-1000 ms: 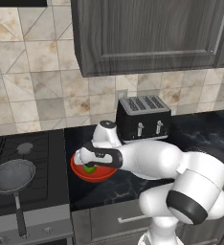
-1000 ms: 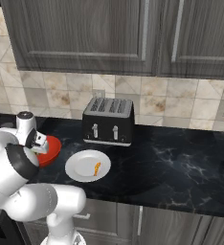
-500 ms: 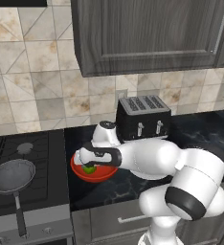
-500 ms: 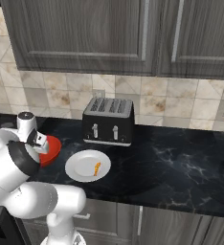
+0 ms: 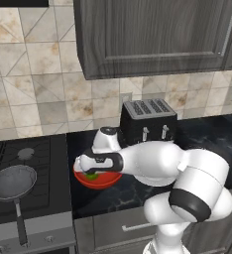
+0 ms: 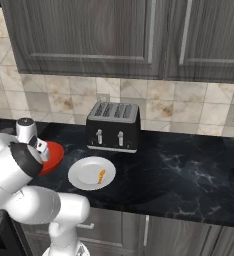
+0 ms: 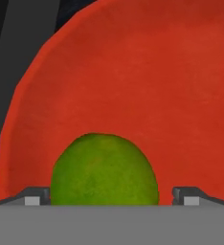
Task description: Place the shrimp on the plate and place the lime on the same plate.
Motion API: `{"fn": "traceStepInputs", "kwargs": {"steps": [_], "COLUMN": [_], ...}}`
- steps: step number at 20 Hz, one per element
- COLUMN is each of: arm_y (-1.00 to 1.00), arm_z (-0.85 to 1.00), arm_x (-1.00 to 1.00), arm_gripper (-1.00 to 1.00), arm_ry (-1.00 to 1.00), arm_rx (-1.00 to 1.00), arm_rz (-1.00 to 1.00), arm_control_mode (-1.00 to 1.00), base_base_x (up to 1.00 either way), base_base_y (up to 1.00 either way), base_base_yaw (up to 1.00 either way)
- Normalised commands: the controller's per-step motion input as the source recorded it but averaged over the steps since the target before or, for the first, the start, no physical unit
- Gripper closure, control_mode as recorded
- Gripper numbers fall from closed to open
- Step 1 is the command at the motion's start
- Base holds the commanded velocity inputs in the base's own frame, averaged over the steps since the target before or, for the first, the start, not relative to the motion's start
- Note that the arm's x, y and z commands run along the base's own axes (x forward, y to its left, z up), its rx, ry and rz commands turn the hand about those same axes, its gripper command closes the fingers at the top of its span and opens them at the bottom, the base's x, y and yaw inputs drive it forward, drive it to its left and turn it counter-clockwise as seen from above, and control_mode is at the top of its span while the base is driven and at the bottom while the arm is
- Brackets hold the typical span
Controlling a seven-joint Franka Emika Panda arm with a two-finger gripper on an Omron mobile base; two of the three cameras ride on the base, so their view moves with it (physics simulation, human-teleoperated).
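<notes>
The desk [image 6: 189,175] is a glossy black stone top veined with pale grey marbling, running along a wall of beige and tan tiles [image 5: 33,99] cut in diagonal patterns, with dark grey wood-grain cabinets [image 6: 114,35] hanging above and matching drawer fronts below. At the left end of the desk sits a black gas stove [image 5: 24,178] carrying a dark round frying pan [image 5: 11,183] with a long handle that points toward the front edge. Against the tiles stands a boxy black four-slot toaster [image 6: 114,126] with two small silver levers on its front. Just in front of the toaster and slightly to its left lies the round, shallow white plate [image 6: 84,172], and the tiny curved orange shrimp [image 6: 101,176] rests on it, right of the plate's middle. Left of the plate, close beside it, is a deep red-orange bowl [image 5: 100,181], and the small round bright green lime [image 7: 104,170] lies inside that bowl. The white arm bends low over the bowl, and the gripper [image 7: 109,195] reaches down into it with its jaws spread wide, one dark fingertip [image 7: 32,197] to each side of the lime; the lime sits between them with a gap showing at either flank, so nothing is clamped. In the left base view a sliver of the green lime shows under the white hand at the bowl's rim.
</notes>
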Motion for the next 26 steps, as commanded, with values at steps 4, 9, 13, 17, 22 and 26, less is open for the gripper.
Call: {"fn": "traceStepInputs", "kwargs": {"steps": [4,9,13,17,22,26], "arm_y": [0.06,0.0,0.0,0.0,-0.13,-0.39], "arm_z": [-0.16,0.0,0.0,0.3,0.69,0.74], "arm_x": [0.0,0.0,-0.01,-0.12,-0.27,-0.27], "arm_gripper": [1.0,1.0,1.0,1.0,1.0,1.0], "arm_ry": [0.0,0.0,-0.01,-0.1,-0.07,0.0], "arm_rx": [0.0,0.0,0.0,0.0,0.0,-0.01], "arm_rz": [0.0,0.0,0.0,0.0,0.0,0.0], "arm_control_mode": [-1.0,-1.0,-1.0,-1.0,-1.0,-1.0], "base_base_x": [0.0,0.0,0.0,0.0,0.0,0.0], "base_base_y": [0.0,0.0,0.0,0.0,0.0,0.0], "base_base_yaw": [0.0,0.0,0.0,0.0,0.0,0.0]}}
